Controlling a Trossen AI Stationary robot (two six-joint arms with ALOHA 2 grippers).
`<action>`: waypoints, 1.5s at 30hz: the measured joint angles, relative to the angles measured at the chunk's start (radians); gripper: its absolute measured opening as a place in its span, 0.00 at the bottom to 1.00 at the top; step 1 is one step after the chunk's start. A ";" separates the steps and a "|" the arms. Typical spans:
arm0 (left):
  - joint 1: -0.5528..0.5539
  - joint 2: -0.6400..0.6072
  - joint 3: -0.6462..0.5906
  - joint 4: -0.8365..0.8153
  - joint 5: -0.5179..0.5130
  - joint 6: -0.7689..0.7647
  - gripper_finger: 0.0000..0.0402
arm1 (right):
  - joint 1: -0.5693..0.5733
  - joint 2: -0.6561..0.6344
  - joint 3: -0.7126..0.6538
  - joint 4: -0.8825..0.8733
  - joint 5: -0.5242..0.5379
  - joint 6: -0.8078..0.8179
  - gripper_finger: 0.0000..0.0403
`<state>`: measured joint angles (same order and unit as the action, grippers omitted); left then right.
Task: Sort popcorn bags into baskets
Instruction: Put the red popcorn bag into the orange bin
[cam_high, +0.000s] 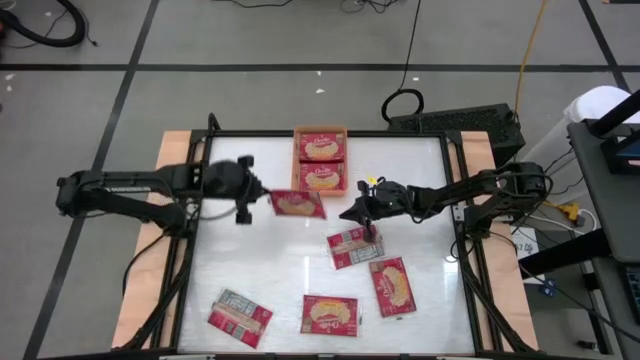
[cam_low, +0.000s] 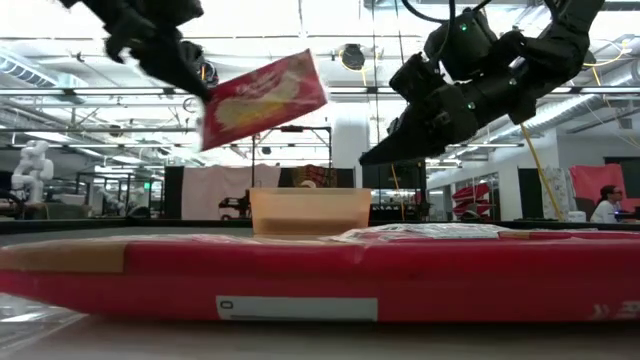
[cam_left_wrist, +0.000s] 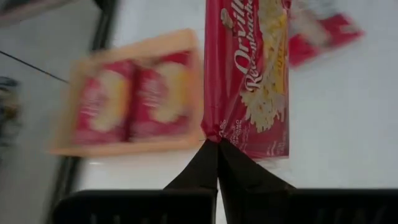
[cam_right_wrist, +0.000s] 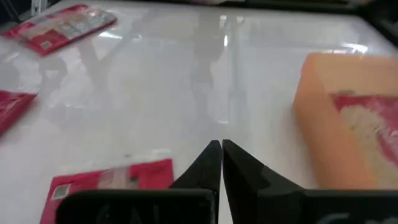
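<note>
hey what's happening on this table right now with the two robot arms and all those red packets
The left end effector is shut on a red popcorn bag, holding it in the air beside the orange tray at the table's far edge. Two bags already lie in that tray. The right end effector is shut and empty, above the middle of the table near a loose bag. Three other bags lie loose toward the near edge, waiting to be sorted.

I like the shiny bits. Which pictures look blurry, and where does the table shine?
Left wrist view: the orange tray and its two bags look smeared, while the held popcorn bag stays readable. Right wrist view: the white table mirrors bright lights. Low view: the nearest bag fills the front, soft and blurred.
</note>
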<state>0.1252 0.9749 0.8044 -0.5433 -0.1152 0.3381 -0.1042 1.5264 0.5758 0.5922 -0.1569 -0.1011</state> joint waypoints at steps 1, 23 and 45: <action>0.034 0.007 0.017 0.006 0.007 0.038 0.00 | 0.002 -0.003 0.000 -0.014 0.000 0.008 0.02; 0.396 0.524 0.288 0.163 0.185 0.358 0.00 | 0.124 -0.383 -0.001 -0.481 0.370 0.082 0.00; 0.396 0.625 0.289 0.122 0.204 0.262 0.06 | 0.139 -0.462 -0.220 -0.170 0.369 0.064 0.00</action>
<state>0.5217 1.5998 1.0939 -0.4214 0.0887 0.6003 0.0349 1.0645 0.3561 0.4226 0.2123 -0.0372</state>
